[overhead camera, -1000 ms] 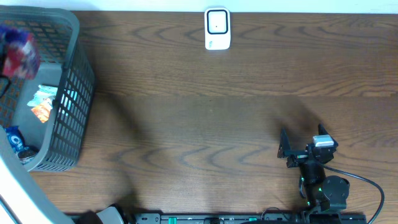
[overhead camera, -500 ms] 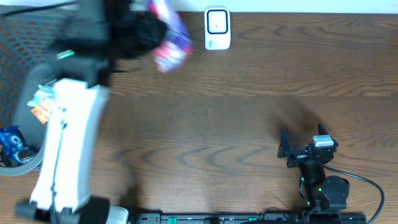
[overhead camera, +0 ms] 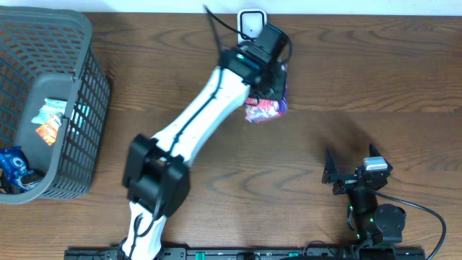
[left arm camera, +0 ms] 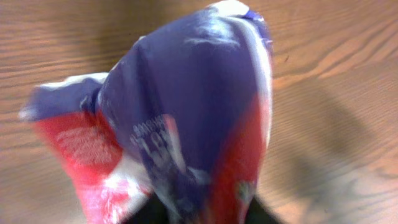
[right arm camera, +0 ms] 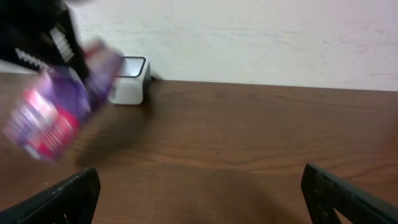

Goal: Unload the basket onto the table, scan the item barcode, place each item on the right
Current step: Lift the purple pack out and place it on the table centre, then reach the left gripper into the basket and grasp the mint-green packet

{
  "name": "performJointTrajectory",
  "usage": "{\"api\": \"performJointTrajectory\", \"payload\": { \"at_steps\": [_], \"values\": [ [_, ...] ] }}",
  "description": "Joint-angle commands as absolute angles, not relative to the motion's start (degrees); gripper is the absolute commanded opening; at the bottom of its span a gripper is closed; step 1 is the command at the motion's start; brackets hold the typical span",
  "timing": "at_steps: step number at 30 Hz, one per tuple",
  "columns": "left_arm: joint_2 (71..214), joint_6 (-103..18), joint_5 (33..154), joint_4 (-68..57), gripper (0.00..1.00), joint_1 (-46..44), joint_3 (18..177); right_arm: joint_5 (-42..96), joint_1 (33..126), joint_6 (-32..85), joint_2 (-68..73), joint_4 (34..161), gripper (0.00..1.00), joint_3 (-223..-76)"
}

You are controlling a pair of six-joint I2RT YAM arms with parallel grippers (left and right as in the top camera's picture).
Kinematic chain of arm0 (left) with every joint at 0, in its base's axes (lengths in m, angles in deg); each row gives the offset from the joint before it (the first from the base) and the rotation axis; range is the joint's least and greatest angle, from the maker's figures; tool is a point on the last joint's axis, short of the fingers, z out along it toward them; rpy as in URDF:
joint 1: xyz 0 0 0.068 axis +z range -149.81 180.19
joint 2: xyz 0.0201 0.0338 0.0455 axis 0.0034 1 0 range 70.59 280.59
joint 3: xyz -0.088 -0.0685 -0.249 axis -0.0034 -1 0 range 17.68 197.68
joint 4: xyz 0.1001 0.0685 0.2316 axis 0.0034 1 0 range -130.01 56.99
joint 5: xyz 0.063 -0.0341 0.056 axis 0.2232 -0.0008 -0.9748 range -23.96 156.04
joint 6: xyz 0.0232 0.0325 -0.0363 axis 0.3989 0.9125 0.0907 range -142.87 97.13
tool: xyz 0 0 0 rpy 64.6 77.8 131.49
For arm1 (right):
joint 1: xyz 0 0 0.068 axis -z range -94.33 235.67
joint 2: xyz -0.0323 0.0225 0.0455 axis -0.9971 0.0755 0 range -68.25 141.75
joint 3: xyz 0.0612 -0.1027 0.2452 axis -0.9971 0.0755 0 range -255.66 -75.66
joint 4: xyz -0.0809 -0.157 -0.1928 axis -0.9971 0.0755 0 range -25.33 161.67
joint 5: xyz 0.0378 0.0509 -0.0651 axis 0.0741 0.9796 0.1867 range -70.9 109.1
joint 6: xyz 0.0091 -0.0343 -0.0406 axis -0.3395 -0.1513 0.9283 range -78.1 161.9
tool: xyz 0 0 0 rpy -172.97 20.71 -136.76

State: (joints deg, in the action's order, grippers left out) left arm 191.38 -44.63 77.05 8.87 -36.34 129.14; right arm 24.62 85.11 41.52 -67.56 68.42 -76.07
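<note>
A crinkled purple, red and white snack bag (overhead camera: 266, 108) hangs just in front of the white barcode scanner (overhead camera: 252, 29) at the table's back edge. My left gripper (overhead camera: 273, 74) is right above the bag and partly covers the scanner. In the left wrist view the blurred bag (left arm camera: 186, 118) fills the middle of the frame, and only dark finger bases (left arm camera: 144, 216) show under it, so the jaw gap is hidden. The right wrist view has the bag (right arm camera: 59, 112) tilted left of the scanner (right arm camera: 129, 79). My right gripper (overhead camera: 351, 160) rests open and empty at the front right.
A grey mesh basket (overhead camera: 94, 72) stands at the left edge with several small packets (overhead camera: 49, 119) inside. A white wall (right arm camera: 249, 37) runs behind the table's back edge. A black rail (overhead camera: 253, 253) lies along the front edge.
The left arm swung from over the basket rightward across the back of the table with the bag, which now hangs before the scanner. The right arm has not moved.
</note>
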Motion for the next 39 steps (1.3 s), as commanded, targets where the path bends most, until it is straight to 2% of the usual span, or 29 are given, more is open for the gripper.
{"api": "performJointTrajectory", "payload": {
  "at_steps": [1, 2, 3, 7, 13, 18, 21, 25, 29, 34, 39],
  "values": [
    [193.6, -43.9, 75.4, 8.3, 0.84, -36.4, 129.1, 24.6, 84.4, 42.2, -67.9, 68.6, 0.99, -76.0],
    [194.0, -43.9, 75.4, 8.3, 0.91, -36.4, 129.1, 24.6, 84.4, 42.2, -67.9, 68.7, 0.99, -76.0],
    [194.0, -43.9, 75.4, 8.3, 0.94, -36.3, 129.1, 24.6, 84.4, 42.2, -67.9, 68.7, 0.99, -76.0],
    [192.1, -43.9, 75.4, 8.3, 0.94, -34.6, 130.0, 24.6, 84.4, 42.2, -67.9, 68.6, 0.99, -76.0],
    [181.0, -43.9, 75.3, 8.2, 0.95, -26.5, 132.2, 24.6, 84.4, 42.2, -67.9, 68.7, 0.99, -76.0],
    [170.8, -43.9, 72.9, 8.4, 0.95, -13.6, 132.2, 24.6, 84.4, 42.2, -67.9, 68.6, 0.99, -76.0],
    [165.5, -44.0, 66.9, 8.7, 0.95, -1.3, 132.2, 24.6, 84.4, 42.2, -67.9, 68.7, 0.99, -76.0],
    [163.3, -47.0, 66.4, 10.6, 0.95, 13.6, 132.2, 24.6, 84.4, 42.2, -67.9, 68.6, 0.99, -76.0],
    [164.7, -52.2, 66.4, 17.8, 0.95, 26.0, 132.1, 24.6, 84.4, 42.2, -67.9, 68.7, 0.99, -76.0],
    [170.4, -56.6, 66.4, 25.7, 0.95, 34.9, 130.5, 24.6, 84.4, 42.2, -67.9, 68.7, 0.99, -76.0],
    [177.6, -56.6, 66.4, 28.0, 0.94, 36.4, 128.6, 24.6, 84.4, 42.2, -67.9, 68.6, 0.99, -76.0]
  ]
}}
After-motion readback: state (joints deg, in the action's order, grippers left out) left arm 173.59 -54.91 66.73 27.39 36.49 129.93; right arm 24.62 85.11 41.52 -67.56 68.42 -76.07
